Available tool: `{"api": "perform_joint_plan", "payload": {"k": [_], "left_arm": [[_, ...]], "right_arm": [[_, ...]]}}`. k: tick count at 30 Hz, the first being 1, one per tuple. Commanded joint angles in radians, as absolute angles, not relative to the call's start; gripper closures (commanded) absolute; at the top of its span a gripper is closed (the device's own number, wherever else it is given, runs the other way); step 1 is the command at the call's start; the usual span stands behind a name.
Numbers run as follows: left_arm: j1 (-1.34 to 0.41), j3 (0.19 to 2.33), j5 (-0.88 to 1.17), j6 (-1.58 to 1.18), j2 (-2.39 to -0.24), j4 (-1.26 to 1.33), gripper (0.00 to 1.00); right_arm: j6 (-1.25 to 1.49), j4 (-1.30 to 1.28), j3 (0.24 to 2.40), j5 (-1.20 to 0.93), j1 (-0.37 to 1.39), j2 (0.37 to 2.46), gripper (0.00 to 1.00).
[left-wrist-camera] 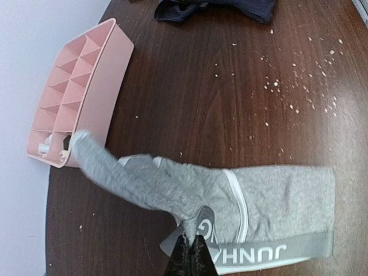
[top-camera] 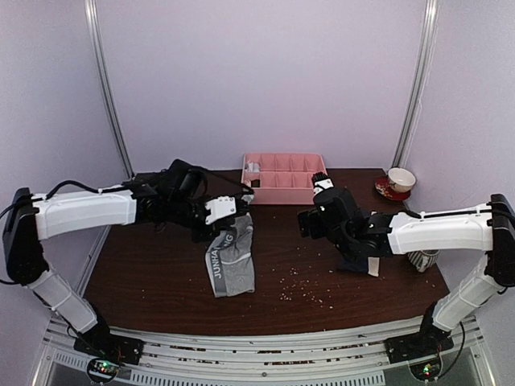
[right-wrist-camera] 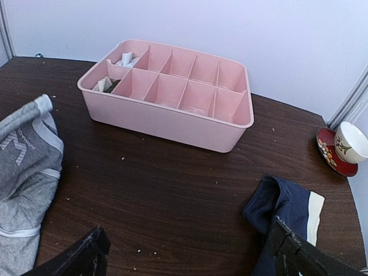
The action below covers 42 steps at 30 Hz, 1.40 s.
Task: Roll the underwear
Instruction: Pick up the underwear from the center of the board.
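Note:
The grey underwear with a lettered waistband lies on the dark table, with one end lifted. My left gripper is shut on its waistband corner, pinched between the fingertips in the left wrist view, and the grey cloth spreads away from them. The navy underwear with a cream waistband lies crumpled beside my right gripper's right finger. It also shows under the right arm and at the top of the left wrist view. My right gripper is open and empty above the table.
The pink compartment tray stands at the back middle of the table and shows in the right wrist view. A cup on a red saucer is at the back right. A mug stands by the right arm. Crumbs are scattered in front.

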<state>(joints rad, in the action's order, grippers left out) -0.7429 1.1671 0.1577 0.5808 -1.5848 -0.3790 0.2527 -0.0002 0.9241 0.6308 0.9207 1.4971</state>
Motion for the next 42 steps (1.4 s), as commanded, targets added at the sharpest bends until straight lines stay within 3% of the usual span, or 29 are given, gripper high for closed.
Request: {"api": "perform_joint_plan", "payload": {"k": [1, 7, 21, 25, 33, 38, 42], "left_arm": [[-0.72, 0.949, 0.174, 0.768, -1.375, -0.226, 1.0], [-0.72, 0.765, 0.18, 0.836, -1.232, -0.116, 1.0], [-0.72, 0.522, 0.143, 0.806, -1.087, 0.197, 1.0], [-0.721, 0.487, 0.164, 0.819, -1.065, 0.227, 1.0], [-0.72, 0.451, 0.211, 0.853, -1.052, 0.235, 1.0], [-0.719, 0.455, 0.182, 0.832, -1.057, 0.252, 1.0], [-0.718, 0.465, 0.129, 0.789, -1.076, 0.288, 1.0]], "right_arm": [[0.159, 0.083, 0.887, 0.448, 0.929, 1.434, 0.0], [0.045, 0.153, 0.872, 0.278, 1.0, 1.441, 0.0], [-0.14, 0.299, 0.846, 0.362, 1.156, 1.516, 0.0], [-0.336, 0.409, 0.779, 0.284, 1.167, 1.504, 0.0], [-0.49, 0.209, 0.935, 0.137, 1.168, 1.577, 0.0], [-0.582, 0.231, 0.997, 0.249, 1.165, 1.716, 0.0], [-0.593, 0.425, 0.956, 0.372, 1.168, 1.785, 0.0]]}}
